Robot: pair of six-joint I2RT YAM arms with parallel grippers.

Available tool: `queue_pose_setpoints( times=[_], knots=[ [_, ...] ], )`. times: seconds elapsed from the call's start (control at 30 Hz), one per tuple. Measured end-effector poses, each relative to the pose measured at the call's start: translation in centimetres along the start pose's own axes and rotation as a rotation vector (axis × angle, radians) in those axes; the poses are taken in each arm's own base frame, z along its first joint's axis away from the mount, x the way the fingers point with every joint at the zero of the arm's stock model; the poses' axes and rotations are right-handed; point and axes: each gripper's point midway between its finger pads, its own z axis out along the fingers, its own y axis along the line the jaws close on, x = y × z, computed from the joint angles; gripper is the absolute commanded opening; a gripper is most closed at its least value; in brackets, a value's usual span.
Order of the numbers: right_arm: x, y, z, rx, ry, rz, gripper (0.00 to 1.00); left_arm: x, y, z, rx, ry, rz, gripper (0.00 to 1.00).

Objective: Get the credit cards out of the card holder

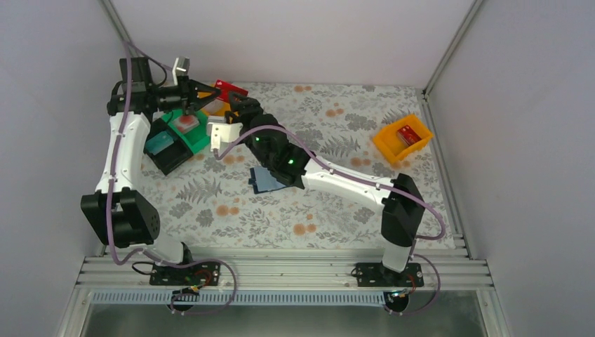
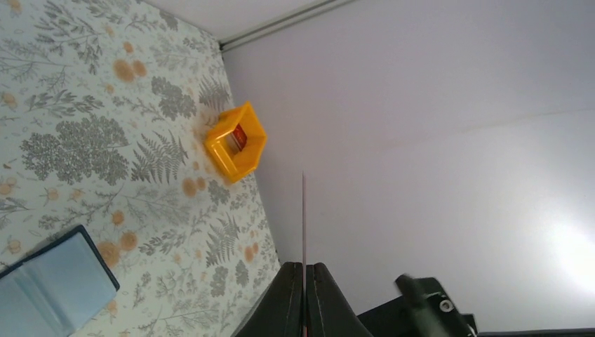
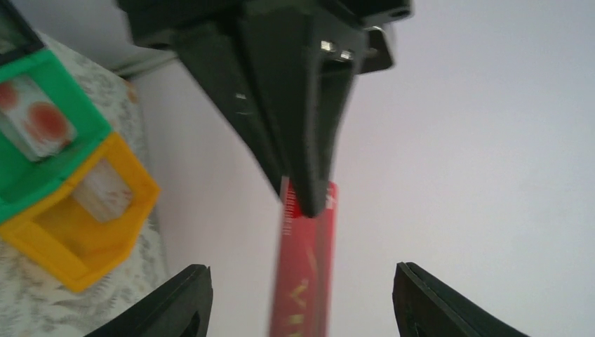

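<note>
My left gripper (image 1: 212, 93) is shut on a red credit card (image 1: 231, 90) and holds it in the air over the back-left bins. In the left wrist view that credit card (image 2: 303, 210) is a thin edge-on line rising from the closed fingers (image 2: 288, 302). My right gripper (image 1: 236, 105) is open right beside it. In the right wrist view the red credit card (image 3: 305, 274) hangs between the spread right fingers (image 3: 182, 305), touching neither. The navy card holder (image 1: 265, 179) lies open on the table by the right forearm, also seen in the left wrist view as the card holder (image 2: 49, 288).
A green bin (image 1: 188, 130) holds a pale card with a reddish blotch (image 3: 35, 119). A black bin (image 1: 161, 151) sits next to it, with an orange bin (image 3: 84, 232) behind holding a card. Another orange bin (image 1: 401, 138) with a red card stands at the right.
</note>
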Motion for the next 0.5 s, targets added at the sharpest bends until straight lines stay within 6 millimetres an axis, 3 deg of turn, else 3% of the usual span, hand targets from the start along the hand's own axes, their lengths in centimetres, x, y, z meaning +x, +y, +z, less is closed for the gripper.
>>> queue_pose_setpoints(
  times=[0.13,0.33,0.5],
  knots=[
    [0.5,-1.0,0.5,0.075,0.039,-0.057,0.44,0.3,0.2,0.2,0.013,0.014,-0.016,0.02],
    [1.6,1.0,1.7,0.072,0.095,-0.136,0.09,0.7,0.4,0.3,0.022,0.025,-0.036,0.02],
    [1.8,0.0,1.8,0.100,0.125,-0.138,0.04,1.0,0.8,0.4,0.028,0.029,-0.049,0.02]
  ],
)
